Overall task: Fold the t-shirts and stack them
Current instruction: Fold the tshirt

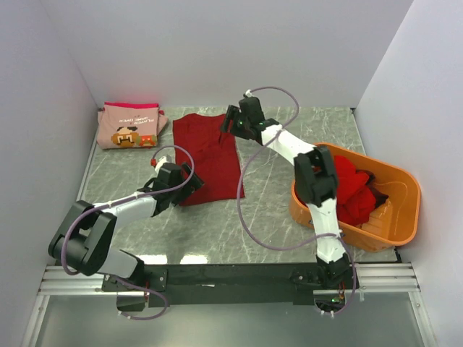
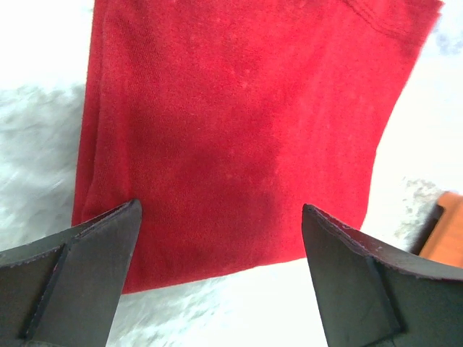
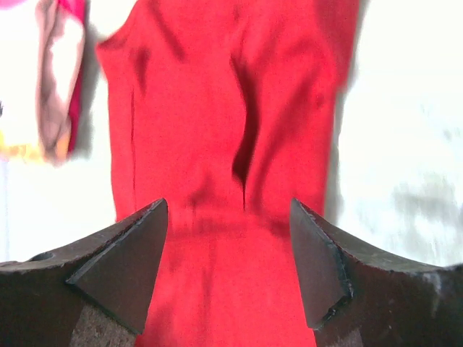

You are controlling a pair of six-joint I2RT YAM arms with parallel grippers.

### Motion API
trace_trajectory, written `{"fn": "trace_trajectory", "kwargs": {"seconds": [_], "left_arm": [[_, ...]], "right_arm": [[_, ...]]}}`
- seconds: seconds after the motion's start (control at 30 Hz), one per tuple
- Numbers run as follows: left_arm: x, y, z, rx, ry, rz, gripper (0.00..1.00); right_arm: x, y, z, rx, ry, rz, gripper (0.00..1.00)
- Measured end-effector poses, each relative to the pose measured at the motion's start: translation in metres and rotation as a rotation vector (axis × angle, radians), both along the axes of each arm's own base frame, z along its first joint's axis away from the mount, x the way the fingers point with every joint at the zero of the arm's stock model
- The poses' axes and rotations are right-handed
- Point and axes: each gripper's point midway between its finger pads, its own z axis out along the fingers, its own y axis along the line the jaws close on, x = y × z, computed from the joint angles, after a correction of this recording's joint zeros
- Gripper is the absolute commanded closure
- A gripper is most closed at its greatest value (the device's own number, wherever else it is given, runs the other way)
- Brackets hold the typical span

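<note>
A dark red t-shirt [image 1: 210, 155] lies in the middle of the grey marbled surface [image 1: 275, 217]. It is folded to a long strip running away from the arms, and its far end is wider and rumpled. The left arm [image 1: 130, 206] reaches in from the near left, and the left jaws stand wide apart over the near end of the strip with nothing between them. From the left wrist, the hem [image 2: 217, 267] runs across the gap between the jaws. The right arm [image 1: 293, 148] stretches across to the far end of the same shirt. The right jaws are also spread and hold nothing, and a dark crease [image 3: 246, 152] in the cloth sits between them. I cannot tell whether the left pair touches the fabric.

At the far left corner lies a pink t-shirt [image 1: 130, 124], folded with its brown moustached face print upward, just beside the red one but not touching it. On the right stands an orange tub [image 1: 401, 210] holding more red t-shirts [image 1: 354, 189] in a loose heap.
</note>
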Motion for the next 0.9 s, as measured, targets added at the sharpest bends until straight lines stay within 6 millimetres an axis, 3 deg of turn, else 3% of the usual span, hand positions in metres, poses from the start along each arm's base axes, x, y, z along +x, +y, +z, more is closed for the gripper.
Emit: {"fn": "trace_trajectory", "kwargs": {"seconds": [0.13,0.3,0.47,0.53,0.6,0.8,0.87,0.9], "left_arm": [[-0.009,0.007,0.001,0.032,0.038,0.007,0.01],[-0.024,0.020,0.010,0.070,0.074,0.028,0.01],[-0.036,0.038,0.028,0.102,0.056,0.079,0.00],[-0.037,0.044,0.029,0.113,0.059,0.100,0.02],[-0.036,0.050,0.024,0.119,0.079,0.118,0.11],[-0.045,0.058,-0.019,0.148,0.224,0.139,0.31],[-0.038,0.053,-0.018,0.127,0.209,0.134,0.35],[-0.037,0.052,-0.020,0.125,0.209,0.134,0.43]], "right_arm": [[-0.059,-0.022,0.014,-0.013,0.037,0.038,0.25],[-0.130,-0.040,0.016,-0.009,0.081,0.114,0.25],[-0.183,-0.052,-0.020,-0.059,0.189,0.180,0.27],[-0.199,-0.056,-0.036,-0.093,0.242,0.195,0.29],[-0.210,-0.059,-0.046,-0.125,0.274,0.199,0.30],[-0.228,-0.055,-0.061,-0.205,0.311,0.226,0.41],[-0.234,-0.053,-0.067,-0.228,0.326,0.234,0.41],[-0.237,-0.054,-0.070,-0.242,0.334,0.234,0.42]]}}
